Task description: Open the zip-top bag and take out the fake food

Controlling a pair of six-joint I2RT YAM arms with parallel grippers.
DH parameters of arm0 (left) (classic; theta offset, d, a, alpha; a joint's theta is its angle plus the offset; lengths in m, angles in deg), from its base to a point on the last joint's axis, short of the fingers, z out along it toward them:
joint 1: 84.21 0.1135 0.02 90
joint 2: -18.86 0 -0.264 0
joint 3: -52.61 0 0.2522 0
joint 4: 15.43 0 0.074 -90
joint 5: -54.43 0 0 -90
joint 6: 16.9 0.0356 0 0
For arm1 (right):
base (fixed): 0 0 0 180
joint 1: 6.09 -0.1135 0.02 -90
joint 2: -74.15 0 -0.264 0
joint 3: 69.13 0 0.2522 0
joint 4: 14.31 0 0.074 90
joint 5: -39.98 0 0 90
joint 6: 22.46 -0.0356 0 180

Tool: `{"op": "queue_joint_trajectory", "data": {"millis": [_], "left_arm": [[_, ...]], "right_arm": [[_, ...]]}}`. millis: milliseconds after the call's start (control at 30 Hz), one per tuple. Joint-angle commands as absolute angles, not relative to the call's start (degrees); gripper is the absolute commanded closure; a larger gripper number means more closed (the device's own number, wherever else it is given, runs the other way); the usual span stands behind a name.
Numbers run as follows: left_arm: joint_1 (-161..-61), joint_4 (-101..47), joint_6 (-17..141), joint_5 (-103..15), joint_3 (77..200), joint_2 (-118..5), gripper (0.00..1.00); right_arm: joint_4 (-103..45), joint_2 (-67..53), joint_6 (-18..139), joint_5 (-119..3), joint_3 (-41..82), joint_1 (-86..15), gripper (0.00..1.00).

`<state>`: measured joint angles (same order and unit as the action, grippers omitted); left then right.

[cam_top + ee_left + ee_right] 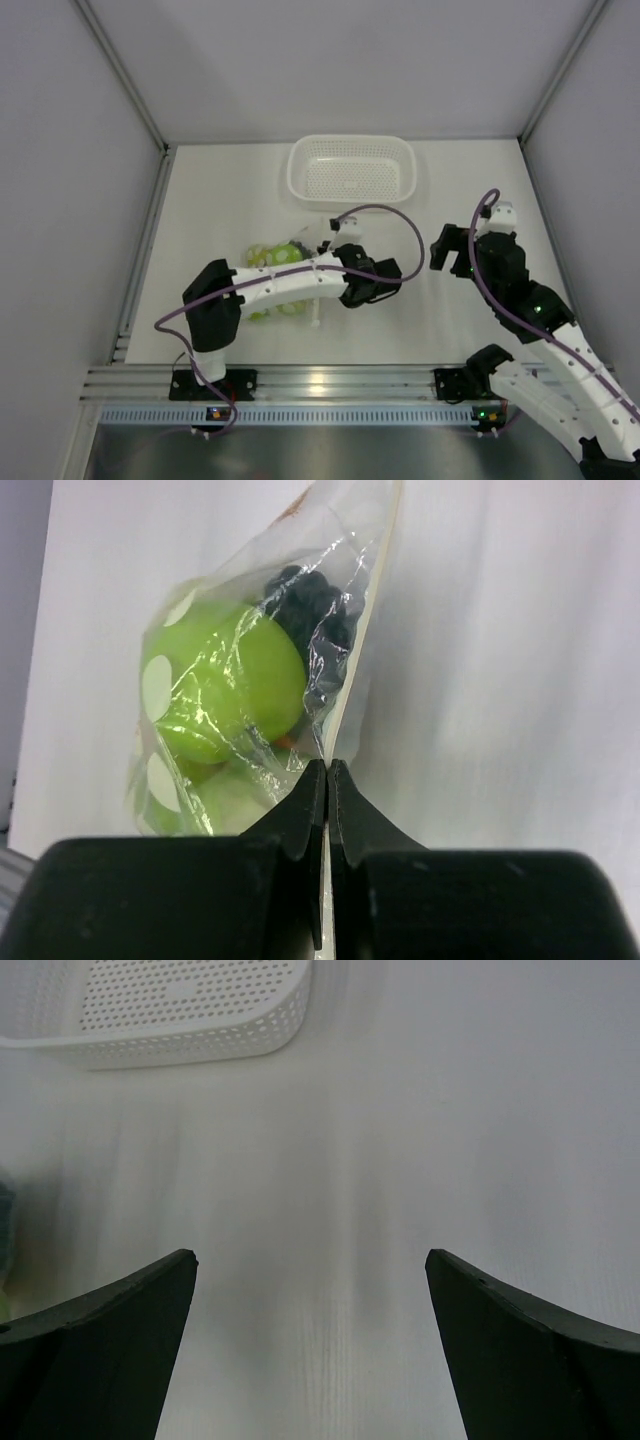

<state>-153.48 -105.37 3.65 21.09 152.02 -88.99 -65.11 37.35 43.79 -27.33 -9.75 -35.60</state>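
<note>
L claw (327, 768) on zip-top bag (245, 695); grapes (312, 605) half-hidden

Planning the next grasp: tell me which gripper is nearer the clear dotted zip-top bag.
Left. The left gripper pinches an edge of the clear dotted plastic zip-top bag; the right gripper hangs open to its right.

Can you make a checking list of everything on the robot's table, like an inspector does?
Surface: white table, no spills seen.
Job's things: zip-top bag partly under the left arm; fake food inside it, green fruit and dark grapes.
Clutter: white basket at the far edge, nothing in it.
Grippers: left tool shut on the bag's edge; right tool open, holding nothing, over bare table.
Cables: a purple cable loops along each arm.
Surroundings: plain pale walls on three sides; metal rail at the near edge.
</note>
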Motion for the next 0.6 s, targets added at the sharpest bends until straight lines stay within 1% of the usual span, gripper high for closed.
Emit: {"op": "queue_joint_trajectory", "data": {"millis": [0, 100, 133, 200, 233, 333, 433, 467, 567], "left_arm": [[-151.80, -109.43, 4.10, 28.58, 159.94, -82.31, 1.00], [-149.87, -109.08, 3.05, 29.99, 166.45, -80.99, 1.00], [-149.69, -109.08, 2.35, 30.69, 168.04, -80.90, 1.00], [-149.42, -109.17, -0.37, 32.27, 171.47, -80.11, 1.00], [-149.34, -109.08, -1.60, 32.45, 172.10, -79.76, 1.00], [-148.98, -108.99, -8.80, 32.72, 172.02, -78.26, 1.00], [-148.98, -108.99, -18.28, 31.93, 168.25, -75.63, 1.00], [-148.98, -108.91, -23.44, 31.41, 165.63, -73.88, 1.00], [-148.98, -108.82, -32.15, 29.74, 160.79, -70.62, 1.00]], "right_arm": [[-59.73, 39.34, 46.43, -31.99, -10.11, -36.41, 0.01], [-55.17, 39.96, 48.63, -42.17, -11.25, -36.32, 0.01], [-53.93, 39.61, 49.34, -48.73, -11.51, -36.32, 0.01], [-51.21, 38.56, 52.05, -56.40, -11.17, -36.32, 0.00], [-50.93, 36.72, 52.77, -62.62, -10.73, -36.32, 0.01], [-51.19, 33.46, 55.58, -69.86, -8.97, -36.41, 0.01], [-51.89, 28.63, 56.82, -69.80, -7.65, -37.28, 0.01], [-51.81, 28.01, 57.25, -69.71, -7.48, -37.98, 0.01], [-50.31, 27.56, 57.61, -68.22, -7.21, -40.53, 0.01]]}}
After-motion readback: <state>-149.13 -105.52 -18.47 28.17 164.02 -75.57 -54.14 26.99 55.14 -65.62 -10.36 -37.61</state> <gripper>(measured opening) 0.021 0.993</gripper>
